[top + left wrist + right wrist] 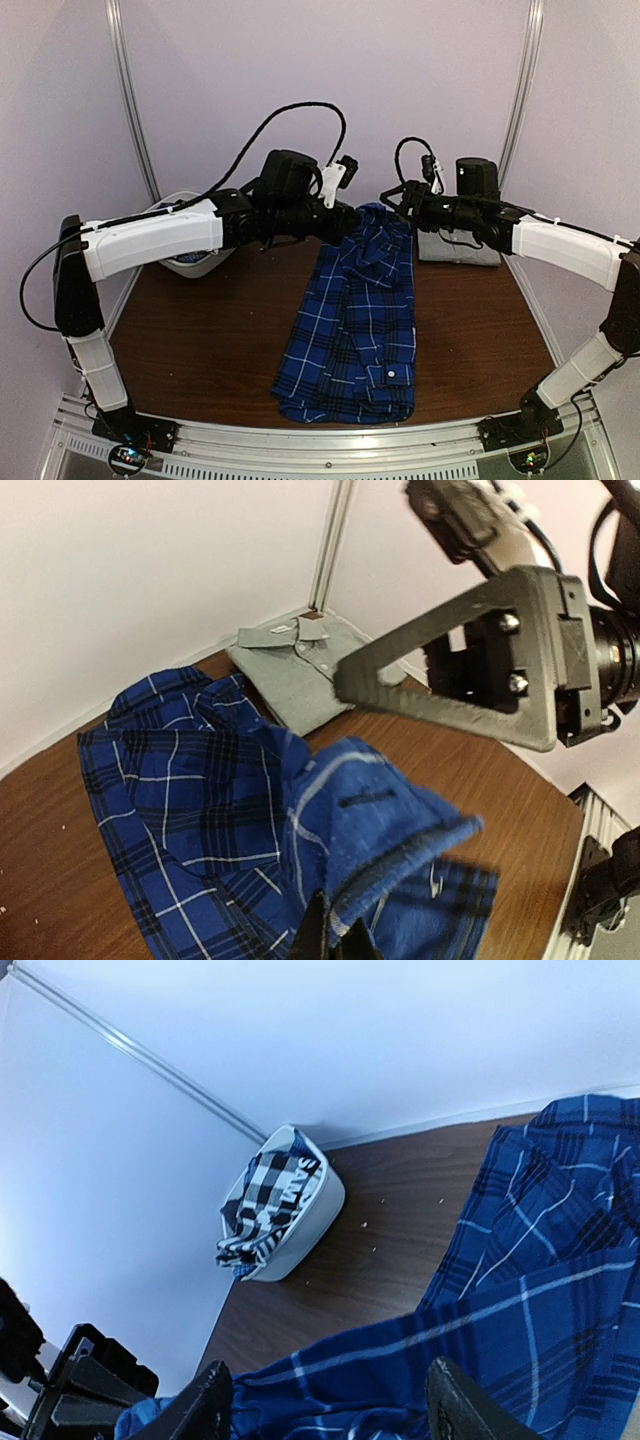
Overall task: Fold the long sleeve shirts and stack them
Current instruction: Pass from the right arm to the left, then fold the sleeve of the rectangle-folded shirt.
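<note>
The royal-blue plaid shirt lies lengthwise down the middle of the table, its far end bunched up. My left gripper is at that far end, shut on a fold of the plaid cloth, with its jaw tips pinching the edge. My right gripper hovers close beside it, open, fingers wide apart over the plaid cloth. The grey shirt lies folded at the back right, also seen in the left wrist view. The black-and-white check shirt sits crumpled in the basket.
The white plastic basket stands at the back left, partly behind my left arm; it also shows in the right wrist view. Walls close the table at the back and sides. A metal rail runs along the near edge.
</note>
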Tool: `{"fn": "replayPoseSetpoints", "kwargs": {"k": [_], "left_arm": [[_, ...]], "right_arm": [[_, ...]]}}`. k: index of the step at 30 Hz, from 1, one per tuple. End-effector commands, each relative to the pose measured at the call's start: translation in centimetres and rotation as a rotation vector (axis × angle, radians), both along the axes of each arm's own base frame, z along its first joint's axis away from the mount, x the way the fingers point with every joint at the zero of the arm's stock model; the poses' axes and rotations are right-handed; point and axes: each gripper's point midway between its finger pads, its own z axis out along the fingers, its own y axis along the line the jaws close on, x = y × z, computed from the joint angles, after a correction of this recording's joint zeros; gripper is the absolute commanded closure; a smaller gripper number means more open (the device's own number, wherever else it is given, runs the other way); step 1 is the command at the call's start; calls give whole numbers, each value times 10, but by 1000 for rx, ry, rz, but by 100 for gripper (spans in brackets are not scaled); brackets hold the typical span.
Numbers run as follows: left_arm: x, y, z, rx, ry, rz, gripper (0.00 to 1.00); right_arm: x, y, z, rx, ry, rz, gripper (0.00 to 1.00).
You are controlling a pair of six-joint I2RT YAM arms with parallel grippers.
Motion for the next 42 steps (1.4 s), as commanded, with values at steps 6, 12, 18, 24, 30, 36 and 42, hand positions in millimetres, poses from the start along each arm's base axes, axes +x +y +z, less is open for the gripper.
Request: {"fn": "replayPoseSetpoints", "kwargs": {"k": [6,12,18,24,30,36,42], "left_arm": [[42,86,-40,-153,386,320,100],[46,128,-85,-101,481,432,100],[39,163,-105,-63,510,533,100],[15,183,-112,-47,531,545,100],[-11,195,-131,-23,594,524,100],[-26,199,-137,-18,617,500,100],[-37,192,-138,-10,634,449,100]], "right_arm": [[17,-36,-26,-156,-16,-141,31],[23,-41,-61,-237,14,-158,30],[30,-39,-90,-291,48,-145,29],[37,-32,-122,-320,96,-119,30],[47,-24,-146,-342,136,-94,34],[61,-14,-163,-337,147,-74,39],[76,-8,-178,-350,161,-69,43]]}}
